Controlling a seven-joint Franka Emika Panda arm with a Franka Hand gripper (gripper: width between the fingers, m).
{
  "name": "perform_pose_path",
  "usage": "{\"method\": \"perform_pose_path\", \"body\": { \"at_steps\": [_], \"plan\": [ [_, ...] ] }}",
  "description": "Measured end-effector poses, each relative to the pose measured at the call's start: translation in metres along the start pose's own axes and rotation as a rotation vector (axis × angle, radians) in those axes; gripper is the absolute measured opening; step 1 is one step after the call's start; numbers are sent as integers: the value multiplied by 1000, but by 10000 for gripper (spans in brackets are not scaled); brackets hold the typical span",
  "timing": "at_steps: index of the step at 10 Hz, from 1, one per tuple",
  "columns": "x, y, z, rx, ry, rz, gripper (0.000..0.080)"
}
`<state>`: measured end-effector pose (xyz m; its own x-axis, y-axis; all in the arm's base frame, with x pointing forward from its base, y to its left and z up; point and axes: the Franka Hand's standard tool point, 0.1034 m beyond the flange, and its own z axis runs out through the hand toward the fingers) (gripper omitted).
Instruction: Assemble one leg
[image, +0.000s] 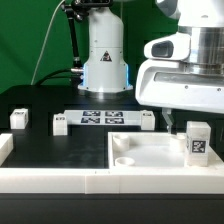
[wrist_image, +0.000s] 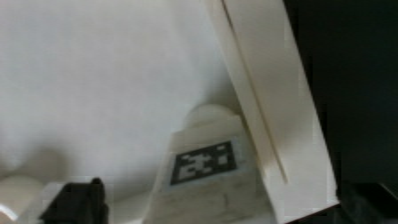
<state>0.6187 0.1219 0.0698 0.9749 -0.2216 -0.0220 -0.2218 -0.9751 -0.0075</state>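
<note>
Gripper (image: 170, 122) hanging over the white tray piece (image: 140, 150), jaws open, tagged leg (image: 197, 141) standing upright just beside the jaws

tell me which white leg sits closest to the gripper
The leg standing upright on the large white square piece, at the exterior view's right below the gripper. The other three legs sit on the black table farther away.
</note>
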Motion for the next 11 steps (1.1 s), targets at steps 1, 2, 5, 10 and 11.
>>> {"method": "perform_pose_path", "body": {
  "at_steps": [1,2,5,10,11],
  "plan": [
    [-2,-1,0,-6,-10,-65,649],
    [-2,-1,0,-6,-11,-83,649],
    [-2,0,0,-8,-11,-89,390],
    [-2,1,0,1,1,91,290],
    [-2,5,0,1,9,205,290]
  ]
}}
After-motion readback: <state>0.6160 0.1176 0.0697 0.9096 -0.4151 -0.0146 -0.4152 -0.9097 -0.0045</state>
